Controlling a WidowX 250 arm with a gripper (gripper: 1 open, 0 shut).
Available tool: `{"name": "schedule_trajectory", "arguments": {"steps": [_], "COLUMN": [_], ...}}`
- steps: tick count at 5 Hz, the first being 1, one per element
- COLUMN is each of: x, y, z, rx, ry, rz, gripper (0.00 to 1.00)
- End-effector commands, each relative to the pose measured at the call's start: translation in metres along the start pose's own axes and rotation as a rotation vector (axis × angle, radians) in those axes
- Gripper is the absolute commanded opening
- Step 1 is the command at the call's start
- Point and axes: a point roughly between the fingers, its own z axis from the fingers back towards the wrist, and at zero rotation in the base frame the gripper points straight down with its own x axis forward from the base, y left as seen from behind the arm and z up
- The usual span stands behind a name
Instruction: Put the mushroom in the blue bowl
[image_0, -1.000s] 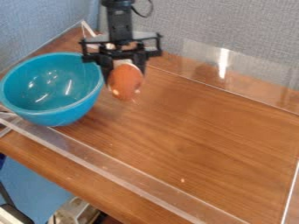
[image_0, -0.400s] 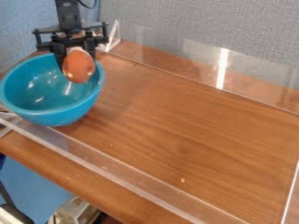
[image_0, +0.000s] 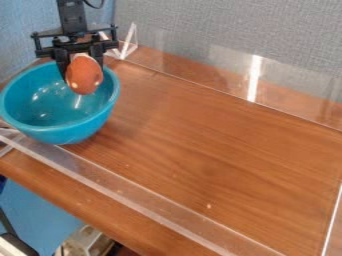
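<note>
The arm has the mushroom (image_0: 84, 76) in its claw (image_0: 83, 58), the tips clenched at the top of it, and the orange cap faces out toward me. It hangs over the far part of the blue bowl (image_0: 59, 131) — toward the side away from me, with the deep middle of the bowl lying nearer. From where I stand I can't tell whether it is above the rim or already a touch below it.

The bowl sits at the left end of the wooden counter (image_0: 221, 150), close to the edge, so I'd want no sideways push on it at all. The step in hand, as I judge it, is lining up and letting go. I'd ease the claw a little toward the middle of the bowl first, so that neither the mushroom nor the wide fingers catch the back rim, and only then lower straight down inside. Released low, the mushroom should just settle; dropped from high up, that rounded cap could bounce or roll up the smooth wall. Open the claw gently and evenly — a one-sided opening might flick it. Then lift straight up, well clear of the rim, before swinging away. Most of the job looks done; only the placing remains.
</note>
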Motion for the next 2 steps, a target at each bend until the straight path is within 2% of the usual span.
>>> {"name": "schedule_trajectory", "arguments": {"steps": [1,2], "x": [0.0006,-0.0016], "y": [-0.0009,-0.0014], "z": [0.0204,0.0220], "rx": [-0.016,-0.013], "ry": [-0.058,-0.056], "rz": [-0.007,-0.014], "gripper": [0.00,0.00]}}
